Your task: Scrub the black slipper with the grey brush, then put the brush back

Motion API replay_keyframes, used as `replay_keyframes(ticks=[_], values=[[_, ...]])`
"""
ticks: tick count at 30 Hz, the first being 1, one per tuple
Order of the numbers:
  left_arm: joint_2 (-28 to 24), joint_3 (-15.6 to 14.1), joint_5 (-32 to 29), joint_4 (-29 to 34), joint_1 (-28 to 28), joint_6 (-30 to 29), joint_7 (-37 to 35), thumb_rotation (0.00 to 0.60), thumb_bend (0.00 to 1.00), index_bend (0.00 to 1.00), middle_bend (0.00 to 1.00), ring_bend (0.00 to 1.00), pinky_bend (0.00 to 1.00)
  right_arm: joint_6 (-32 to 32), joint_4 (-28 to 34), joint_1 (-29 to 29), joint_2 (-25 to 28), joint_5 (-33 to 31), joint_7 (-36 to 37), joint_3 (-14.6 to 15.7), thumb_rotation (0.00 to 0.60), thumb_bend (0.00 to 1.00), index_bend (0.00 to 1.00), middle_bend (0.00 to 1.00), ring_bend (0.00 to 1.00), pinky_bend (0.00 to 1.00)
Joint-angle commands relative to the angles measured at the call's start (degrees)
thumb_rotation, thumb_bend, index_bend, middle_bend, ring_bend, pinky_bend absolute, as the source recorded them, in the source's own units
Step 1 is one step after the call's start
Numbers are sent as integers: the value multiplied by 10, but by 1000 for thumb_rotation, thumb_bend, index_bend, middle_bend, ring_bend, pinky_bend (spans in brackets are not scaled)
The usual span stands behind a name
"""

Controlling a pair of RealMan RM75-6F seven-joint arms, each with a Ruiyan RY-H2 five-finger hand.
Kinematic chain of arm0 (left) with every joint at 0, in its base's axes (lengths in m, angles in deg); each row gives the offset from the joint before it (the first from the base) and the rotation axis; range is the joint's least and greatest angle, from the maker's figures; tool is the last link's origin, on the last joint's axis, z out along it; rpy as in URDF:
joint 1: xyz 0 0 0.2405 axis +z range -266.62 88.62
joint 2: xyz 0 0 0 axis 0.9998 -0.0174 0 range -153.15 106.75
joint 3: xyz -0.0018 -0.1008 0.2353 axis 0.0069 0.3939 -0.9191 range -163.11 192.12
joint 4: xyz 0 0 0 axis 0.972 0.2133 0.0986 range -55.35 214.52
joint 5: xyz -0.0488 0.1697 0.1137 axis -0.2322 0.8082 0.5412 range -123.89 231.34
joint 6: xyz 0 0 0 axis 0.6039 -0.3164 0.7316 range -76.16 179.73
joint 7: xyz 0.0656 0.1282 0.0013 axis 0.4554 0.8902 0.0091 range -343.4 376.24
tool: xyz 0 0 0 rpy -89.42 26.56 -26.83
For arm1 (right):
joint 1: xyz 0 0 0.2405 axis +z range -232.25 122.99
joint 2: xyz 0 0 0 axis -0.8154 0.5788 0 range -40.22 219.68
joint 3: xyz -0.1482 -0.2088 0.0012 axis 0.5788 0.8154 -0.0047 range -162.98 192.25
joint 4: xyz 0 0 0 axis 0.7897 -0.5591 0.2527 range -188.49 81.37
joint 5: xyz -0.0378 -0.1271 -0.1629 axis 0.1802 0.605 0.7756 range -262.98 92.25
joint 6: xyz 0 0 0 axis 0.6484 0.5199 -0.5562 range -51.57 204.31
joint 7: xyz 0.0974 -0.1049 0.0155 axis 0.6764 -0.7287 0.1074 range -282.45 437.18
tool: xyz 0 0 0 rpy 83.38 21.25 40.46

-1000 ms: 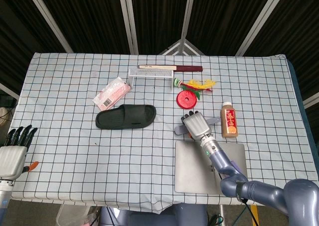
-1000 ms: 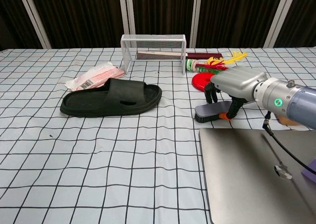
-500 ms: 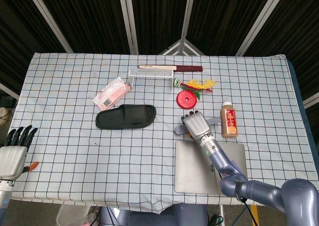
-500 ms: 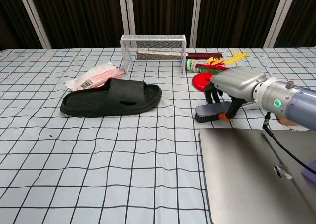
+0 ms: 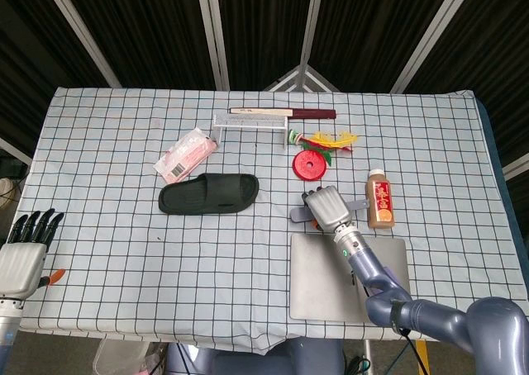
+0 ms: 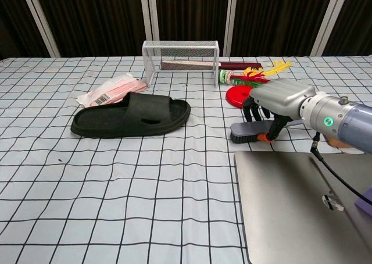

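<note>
Both right hand [image 6: 278, 98] fingers [image 6: 253, 110] and thumb grip the grey brush [image 6: 249, 132].

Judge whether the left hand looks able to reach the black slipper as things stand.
Probably yes: the left hand hangs at the table's near-left edge, and only bare checked cloth lies between it and the black slipper.

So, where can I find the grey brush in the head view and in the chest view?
Head view: the grey brush lies right of centre on the table, its end showing left of the right hand, whose fingers are over it.
Chest view: the grey brush is at mid right, under the right hand.
Shared landmark: the black slipper, to the brush's left in both views.
</note>
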Motion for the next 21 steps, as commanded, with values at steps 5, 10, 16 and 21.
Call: replay_keyframes(ticks=[5, 10, 16, 21], values=[[0, -1, 1, 0, 1, -1, 1, 600, 70, 0, 25, 19, 6, -4, 5, -2, 3, 0, -1, 0, 600, 401, 776, 663, 526, 641], [0, -2, 3, 1, 2, -3, 2, 600, 70, 0, 26, 19, 6, -8, 13, -2, 6, -1, -6, -1, 600, 411, 819, 695, 557, 672], [1, -4, 5, 0, 1, 2, 4, 600, 85, 0, 26, 18, 6, -21, 28, -7, 13, 4, -12, 0, 600, 419, 853, 721, 586, 696], [4, -8, 9, -2, -6, 14, 9, 600, 153, 0, 27, 19, 6, -39, 49, -11, 28, 9, -18, -3, 600, 427, 856, 724, 589, 698]])
